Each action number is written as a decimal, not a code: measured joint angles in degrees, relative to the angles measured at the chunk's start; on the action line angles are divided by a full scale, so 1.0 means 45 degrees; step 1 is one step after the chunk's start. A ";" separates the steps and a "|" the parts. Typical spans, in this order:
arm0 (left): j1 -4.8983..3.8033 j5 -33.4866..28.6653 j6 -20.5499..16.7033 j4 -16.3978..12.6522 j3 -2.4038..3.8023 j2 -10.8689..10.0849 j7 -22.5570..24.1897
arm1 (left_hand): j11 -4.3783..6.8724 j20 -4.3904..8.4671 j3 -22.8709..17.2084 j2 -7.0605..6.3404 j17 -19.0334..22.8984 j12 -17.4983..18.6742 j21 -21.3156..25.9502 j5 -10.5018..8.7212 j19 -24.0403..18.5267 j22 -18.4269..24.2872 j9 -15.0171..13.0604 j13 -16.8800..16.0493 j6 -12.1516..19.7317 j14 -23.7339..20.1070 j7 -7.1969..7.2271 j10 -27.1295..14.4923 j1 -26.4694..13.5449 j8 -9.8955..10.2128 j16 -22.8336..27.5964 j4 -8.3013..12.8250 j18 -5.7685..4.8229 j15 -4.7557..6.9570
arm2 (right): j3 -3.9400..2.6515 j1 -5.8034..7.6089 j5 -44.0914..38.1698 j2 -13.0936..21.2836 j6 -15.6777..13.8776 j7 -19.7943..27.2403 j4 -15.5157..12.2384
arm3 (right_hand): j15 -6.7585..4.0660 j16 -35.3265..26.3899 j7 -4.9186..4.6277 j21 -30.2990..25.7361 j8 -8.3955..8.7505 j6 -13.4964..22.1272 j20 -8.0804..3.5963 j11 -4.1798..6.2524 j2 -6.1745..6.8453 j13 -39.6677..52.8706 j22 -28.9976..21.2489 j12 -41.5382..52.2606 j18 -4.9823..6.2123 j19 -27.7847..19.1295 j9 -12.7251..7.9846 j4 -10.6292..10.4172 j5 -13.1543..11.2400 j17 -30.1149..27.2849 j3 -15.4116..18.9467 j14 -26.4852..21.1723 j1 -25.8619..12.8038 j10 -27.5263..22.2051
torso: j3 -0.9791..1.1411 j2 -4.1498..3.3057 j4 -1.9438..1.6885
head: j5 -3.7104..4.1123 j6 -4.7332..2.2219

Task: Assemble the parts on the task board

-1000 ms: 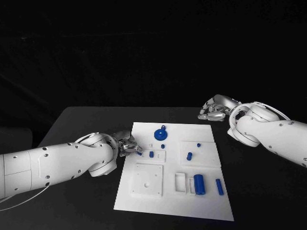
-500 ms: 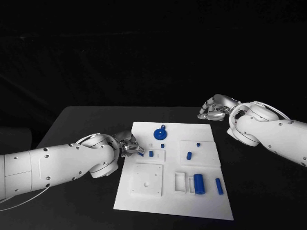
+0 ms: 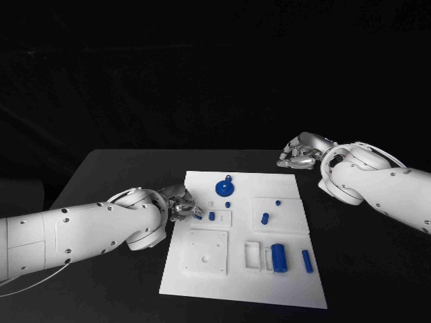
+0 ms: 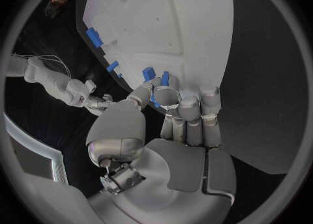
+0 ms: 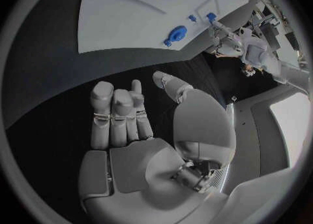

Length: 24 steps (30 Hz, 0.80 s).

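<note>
**Left hand works a small part at the board's edge**

The task board lies mid-table, within both arms' reach. The right hand waits off its far corner, fingers curled on nothing. The left hand pinches a small blue part at the board's left edge, probably to seat it.

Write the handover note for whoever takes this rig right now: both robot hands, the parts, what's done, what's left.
Left robot hand: at the task board's left edge, fingertips on a small blue part; whether it is gripped is unclear.
Right robot hand: fingers curled, holding nothing, off the board's far right corner.
Parts: blue round piece at the far end, small pegs mid-board, two blue cylinders near the front.
Done: cannot tell which parts are seated.
Left: the rest of the assembly.
</note>
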State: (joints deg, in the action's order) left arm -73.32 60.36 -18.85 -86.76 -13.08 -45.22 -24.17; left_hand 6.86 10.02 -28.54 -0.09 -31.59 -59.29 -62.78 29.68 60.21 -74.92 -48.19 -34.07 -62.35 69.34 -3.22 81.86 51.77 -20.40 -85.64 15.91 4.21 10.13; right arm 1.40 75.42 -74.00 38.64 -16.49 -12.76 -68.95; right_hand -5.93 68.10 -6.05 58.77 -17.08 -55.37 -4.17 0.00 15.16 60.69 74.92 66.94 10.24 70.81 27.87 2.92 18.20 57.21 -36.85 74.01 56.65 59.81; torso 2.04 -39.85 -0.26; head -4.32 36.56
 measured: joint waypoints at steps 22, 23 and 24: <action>-0.0012 0.0281 0.0307 0.0022 0.0018 0.0017 -0.0104 | -0.0002 -0.0001 -0.0023 0.0004 -0.0094 -0.0076 -0.0066 0.0396 -0.0001 0.0002 -0.0002 -0.0023 0.0000 -0.0005 0.0000 -0.0002 0.0004 -0.0145 -0.0051 -0.0023 -0.0048 0.0007 | 0.0000 -0.0052 0.0003 0.0005 0.0004 0.0002 0.0009 | 0.0000 0.0000 -0.0023 0.0000 0.0000 -0.0039 0.0000 0.0000 -0.0054 0.0000 -0.0001 0.0000 0.0000 0.0000 -0.0003 0.0000 0.0049 0.0011 0.0000 0.0000 -0.0054 0.0000 | -0.0004 0.0004 -0.0004 | 0.0009 0.0052; -0.0012 0.0295 0.0313 0.0021 0.0019 0.0016 -0.0107 | -0.0002 0.0000 -0.0023 0.0004 -0.0107 -0.0075 -0.0066 0.0397 -0.0001 0.0002 -0.0006 -0.0024 0.0000 -0.0007 0.0000 -0.0002 0.0004 -0.0147 -0.0051 -0.0023 -0.0049 0.0009 | 0.0000 -0.0054 0.0003 0.0006 0.0005 0.0002 0.0009 | 0.0000 0.0000 -0.0022 0.0000 0.0000 -0.0040 0.0000 0.0000 -0.0054 0.0001 0.0000 0.0000 0.0001 0.0000 -0.0004 0.0000 0.0050 0.0011 0.0000 0.0000 -0.0054 0.0000 | -0.0004 0.0004 -0.0004 | 0.0010 0.0056; -0.0012 0.0306 0.0319 0.0019 0.0019 0.0015 -0.0109 | -0.0002 -0.0001 -0.0023 0.0004 -0.0108 -0.0076 -0.0066 0.0397 -0.0001 0.0002 -0.0007 -0.0024 -0.0001 -0.0008 0.0001 -0.0002 0.0004 -0.0147 -0.0050 -0.0023 -0.0049 0.0010 | 0.0000 -0.0054 0.0003 0.0008 0.0005 0.0002 0.0009 | 0.0001 0.0001 -0.0021 0.0000 0.0000 -0.0040 0.0000 0.0000 -0.0054 0.0001 0.0000 0.0000 0.0002 0.0000 -0.0004 0.0000 0.0050 0.0010 0.0000 0.0000 -0.0054 0.0000 | -0.0005 0.0004 -0.0004 | 0.0010 0.0059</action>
State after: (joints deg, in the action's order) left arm -73.38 61.74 -17.41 -86.68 -12.99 -45.16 -24.66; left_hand 6.86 10.01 -28.64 -0.07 -32.08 -59.63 -63.08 31.46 60.21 -74.91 -48.23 -34.18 -62.35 69.30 -3.21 81.85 51.79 -21.07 -85.87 15.80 3.99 10.18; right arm 1.40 75.17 -73.98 38.68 -16.47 -12.75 -68.91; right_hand -5.93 68.10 -6.14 58.77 -17.08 -55.55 -4.17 0.00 14.92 60.69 74.92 66.94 10.25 70.81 27.85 2.92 18.42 57.25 -36.85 74.01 56.41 59.81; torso 2.02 -39.84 -0.28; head -4.28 36.83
